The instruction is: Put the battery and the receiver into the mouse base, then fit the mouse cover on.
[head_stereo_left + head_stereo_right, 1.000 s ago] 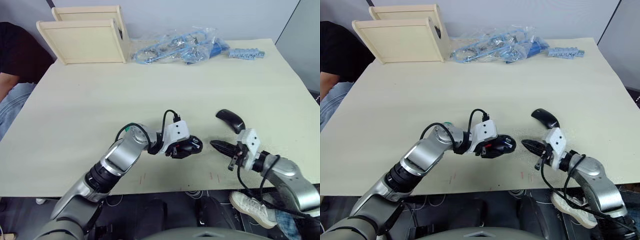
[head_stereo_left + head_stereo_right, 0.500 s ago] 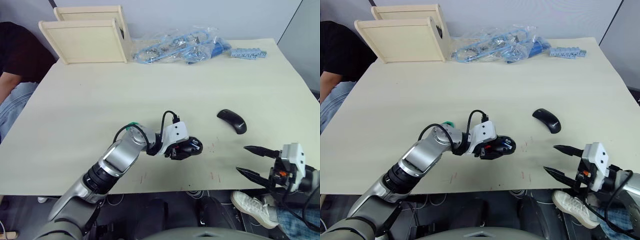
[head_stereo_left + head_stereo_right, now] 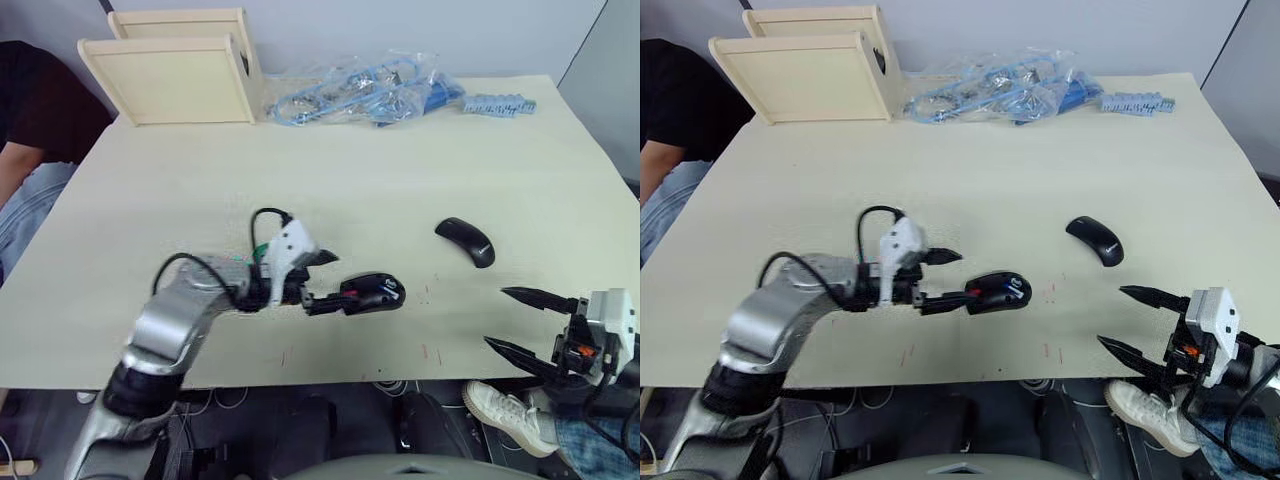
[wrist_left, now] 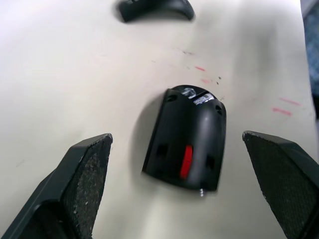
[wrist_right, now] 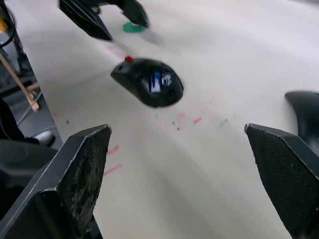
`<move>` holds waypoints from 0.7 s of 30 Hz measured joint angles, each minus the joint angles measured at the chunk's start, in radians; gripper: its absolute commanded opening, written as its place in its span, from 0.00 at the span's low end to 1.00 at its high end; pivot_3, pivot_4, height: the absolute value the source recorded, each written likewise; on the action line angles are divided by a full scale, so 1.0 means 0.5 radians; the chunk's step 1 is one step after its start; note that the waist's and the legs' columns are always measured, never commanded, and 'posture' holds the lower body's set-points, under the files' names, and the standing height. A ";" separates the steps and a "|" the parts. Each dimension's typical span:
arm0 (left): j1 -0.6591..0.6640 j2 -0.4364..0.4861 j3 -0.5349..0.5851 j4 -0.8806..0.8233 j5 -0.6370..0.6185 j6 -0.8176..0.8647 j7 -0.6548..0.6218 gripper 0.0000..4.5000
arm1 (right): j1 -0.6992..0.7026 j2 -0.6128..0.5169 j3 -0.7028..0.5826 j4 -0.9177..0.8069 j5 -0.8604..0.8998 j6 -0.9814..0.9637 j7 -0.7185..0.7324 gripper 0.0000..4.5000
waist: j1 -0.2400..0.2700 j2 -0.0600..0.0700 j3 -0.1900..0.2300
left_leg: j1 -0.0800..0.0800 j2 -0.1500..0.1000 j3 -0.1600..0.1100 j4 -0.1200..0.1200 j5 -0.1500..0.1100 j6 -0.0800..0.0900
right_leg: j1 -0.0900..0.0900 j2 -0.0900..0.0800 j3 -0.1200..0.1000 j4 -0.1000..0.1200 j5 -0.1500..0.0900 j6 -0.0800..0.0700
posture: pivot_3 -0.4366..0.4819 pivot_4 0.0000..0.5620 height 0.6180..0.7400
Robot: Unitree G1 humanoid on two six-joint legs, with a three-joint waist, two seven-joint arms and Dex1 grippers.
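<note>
The mouse base (image 3: 368, 294) lies near the lower middle of the worktop (image 3: 330, 170), with the battery (image 5: 156, 81) seated in its open top. The left gripper (image 3: 318, 280), fingers spread, sits just left of it. The mouse cover (image 3: 465, 241) lies to the right. At lower right, the right gripper (image 3: 524, 320) holds its fingers spread, empty.

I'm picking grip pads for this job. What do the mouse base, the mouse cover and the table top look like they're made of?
Mouse base: likely moulded black plastic, semi-matte, with a soft sheen and a red insert.
Mouse cover: probably smooth black plastic; its curved back catches a pale highlight, so it is likely slippery.
Table: pale cream, matte and even, possibly laminate, with small red marks.
</note>
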 measured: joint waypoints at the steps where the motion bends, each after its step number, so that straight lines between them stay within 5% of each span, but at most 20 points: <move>1: 0.034 0.010 0.050 -0.018 -0.034 0.007 0.004 0.99 | -0.007 0.004 0.000 0.000 0.005 -0.003 0.004 1.00 | 0.001 0.000 0.000 | 0.000 -0.001 0.001 0.000 0.000 0.000 | 0.000 -0.001 0.000 0.000 0.000 0.000 | 0.48 0.27 1.00; 10: 0.481 0.190 0.856 -0.036 -0.390 0.170 0.060 0.99 | -0.105 0.039 -0.016 0.071 0.038 -0.059 0.014 1.00 | 0.005 0.001 0.008 | -0.001 0.000 0.000 0.000 0.000 0.000 | 0.000 -0.001 -0.002 -0.002 0.000 -0.001 | 0.48 0.27 1.00; 21: 0.429 0.434 0.989 0.371 -0.420 0.160 0.092 0.99 | -0.174 0.038 0.031 0.020 0.047 -0.056 0.001 1.00 | -0.002 0.002 0.013 | -0.001 0.001 0.000 -0.001 0.000 -0.001 | 0.000 -0.001 -0.002 -0.003 0.000 -0.001 | 0.48 0.27 1.00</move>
